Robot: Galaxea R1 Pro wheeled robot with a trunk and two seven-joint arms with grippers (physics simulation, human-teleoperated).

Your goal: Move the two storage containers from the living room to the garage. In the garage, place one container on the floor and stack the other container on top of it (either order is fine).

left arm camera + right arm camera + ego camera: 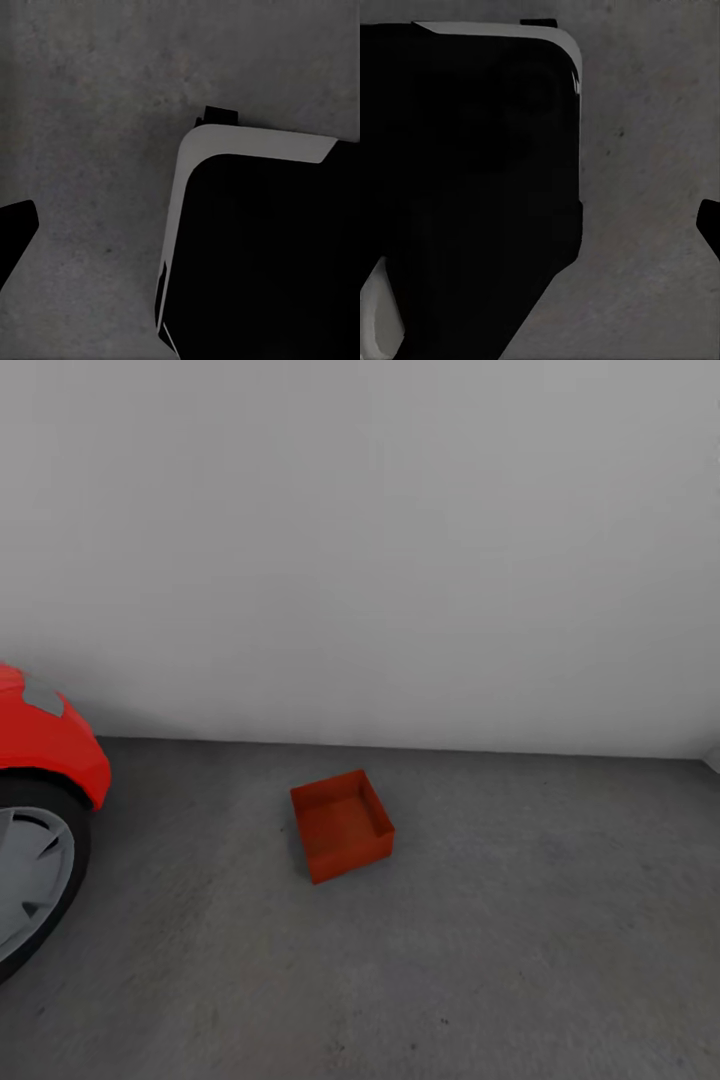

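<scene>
Garage scene; one storage container (343,826), red-orange, open-topped, no lid, sits on the grey concrete floor (520,920) roughly mid-view in the head view, turned at an angle to the wall line; it looks empty inside; nothing is stacked on it and nothing touches it. White wall (400,540) runs behind it, meeting the floor a little beyond the box. Red car (45,735) at the left edge of the head view, only its front corner visible, with a black tyre and a silver wheel (28,875) below the bodywork; the container stands well apart from the wheel, on the open floor between the car and the far right corner.

Left wrist view: mottled concrete floor (90,112) below, a large black body panel with a white edge (255,225) of the robot covers much of the frame; a dark tip (13,232) pokes in at the frame border, possibly a finger, too little shows to say; left jaws state cannot be told.

Right wrist view: same kind of black panel with pale trim (465,172) over the concrete floor (645,150); a small dark sliver (710,225) at the frame edge, unclear what; right jaws state cannot be told either.
</scene>
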